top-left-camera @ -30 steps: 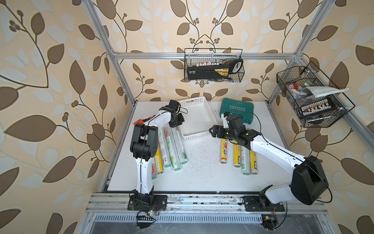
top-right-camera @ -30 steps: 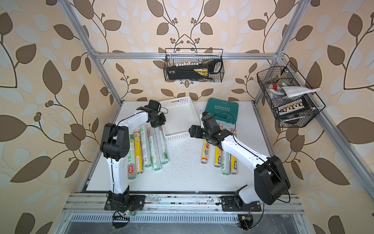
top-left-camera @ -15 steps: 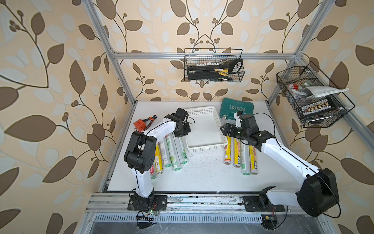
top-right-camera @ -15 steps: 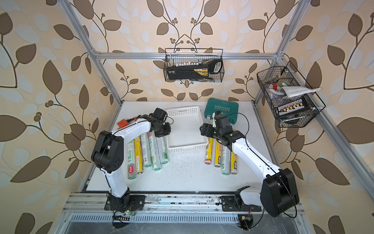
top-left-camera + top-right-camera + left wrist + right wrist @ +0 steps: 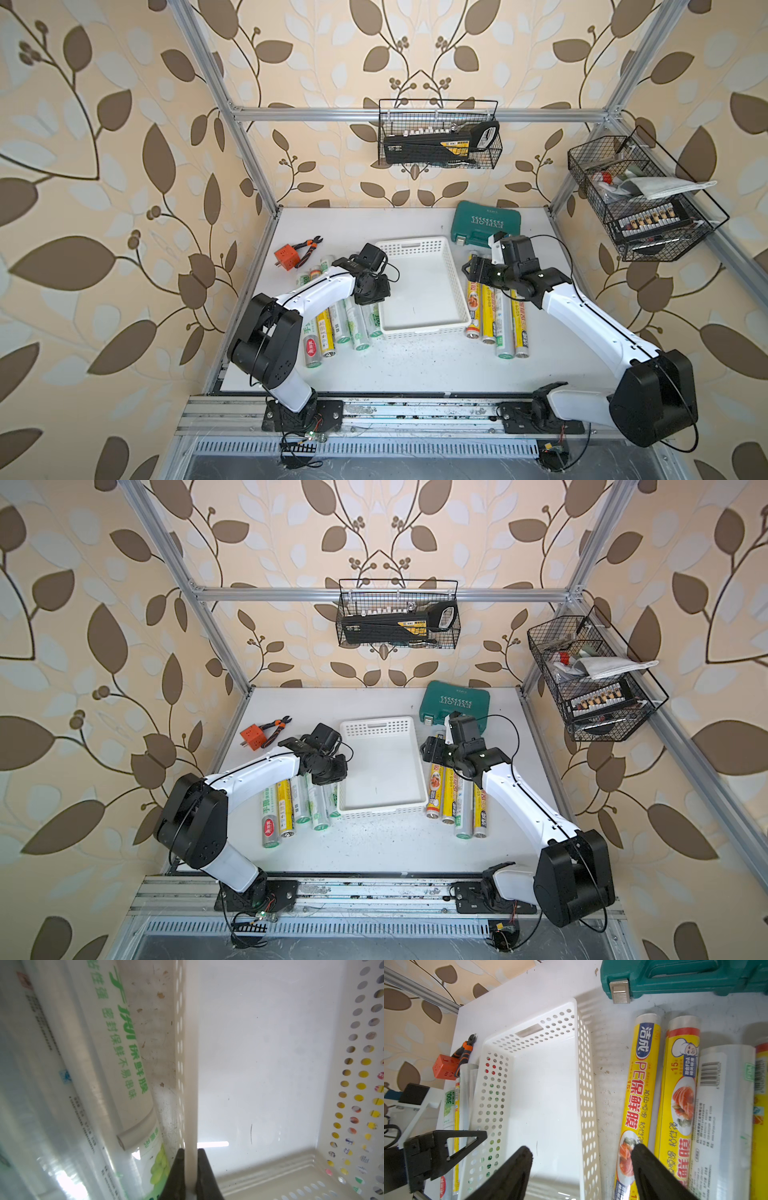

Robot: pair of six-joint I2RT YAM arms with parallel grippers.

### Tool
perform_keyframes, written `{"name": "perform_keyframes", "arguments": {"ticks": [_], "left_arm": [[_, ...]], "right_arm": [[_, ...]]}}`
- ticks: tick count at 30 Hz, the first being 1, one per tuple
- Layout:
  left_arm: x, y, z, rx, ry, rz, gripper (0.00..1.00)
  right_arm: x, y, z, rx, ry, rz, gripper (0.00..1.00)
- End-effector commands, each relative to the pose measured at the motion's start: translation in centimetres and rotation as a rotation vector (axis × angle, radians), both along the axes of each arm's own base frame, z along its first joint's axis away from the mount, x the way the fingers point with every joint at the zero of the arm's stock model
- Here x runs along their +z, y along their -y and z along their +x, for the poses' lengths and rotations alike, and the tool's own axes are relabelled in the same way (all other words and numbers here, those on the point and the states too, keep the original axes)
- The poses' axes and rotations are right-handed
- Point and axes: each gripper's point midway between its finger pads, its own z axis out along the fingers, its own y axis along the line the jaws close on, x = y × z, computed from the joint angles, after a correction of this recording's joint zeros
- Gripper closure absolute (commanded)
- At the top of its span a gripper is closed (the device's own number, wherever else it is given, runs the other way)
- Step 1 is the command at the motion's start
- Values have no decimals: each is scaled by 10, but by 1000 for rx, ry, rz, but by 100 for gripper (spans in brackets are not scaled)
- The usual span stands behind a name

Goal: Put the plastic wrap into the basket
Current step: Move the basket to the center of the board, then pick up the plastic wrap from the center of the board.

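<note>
The left pincer (image 5: 190,1152) is clamping the left wall of the basket (image 5: 415,248), the right pincer (image 5: 581,1147) is hanging open astride its right wall, and plastic wrap rolls (image 5: 504,328) are lying on the tabletop (image 5: 415,368) either side.

A white table (image 5: 415,365), flecked with dark specks (image 5: 419,347) toward its front, carries a shallow white basket (image 5: 424,329) at its middle. Five rolls of plastic wrap (image 5: 325,332) lie side by side just left of the basket, and four more rolls of plastic wrap (image 5: 505,328) lie side by side just right of it. A green tool case (image 5: 484,222) sits at the back right, while an orange cube (image 5: 286,258) and orange-handled pliers (image 5: 309,248) lie together at the back left.
</note>
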Motion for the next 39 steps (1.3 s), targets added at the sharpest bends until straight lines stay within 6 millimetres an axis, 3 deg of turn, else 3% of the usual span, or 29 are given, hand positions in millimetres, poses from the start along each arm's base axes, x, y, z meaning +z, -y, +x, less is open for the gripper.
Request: {"name": "perform_keyframes", "arguments": {"ticks": [1, 11, 15, 25, 26, 32, 39], "left_arm": [[17, 3, -4, -29, 55, -34, 89], [3, 3, -12, -67, 43, -29, 87], [3, 2, -11, -72, 48, -21, 70], [34, -11, -10, -69, 112, 29, 51], [48, -14, -11, -65, 148, 22, 50], [74, -35, -19, -35, 214, 68, 38], [98, -67, -27, 51, 323, 132, 32]], "right_arm": [[-23, 2, -9, 31, -83, -33, 25], [-48, 0, -6, 65, -180, -66, 35], [-59, -4, -5, 79, -211, -61, 38], [-71, -6, 2, 70, -234, -71, 44], [-72, -6, 3, 70, -236, -73, 44], [-78, -10, 7, 64, -248, -104, 44], [-88, -10, 8, 48, -268, -157, 43]]}}
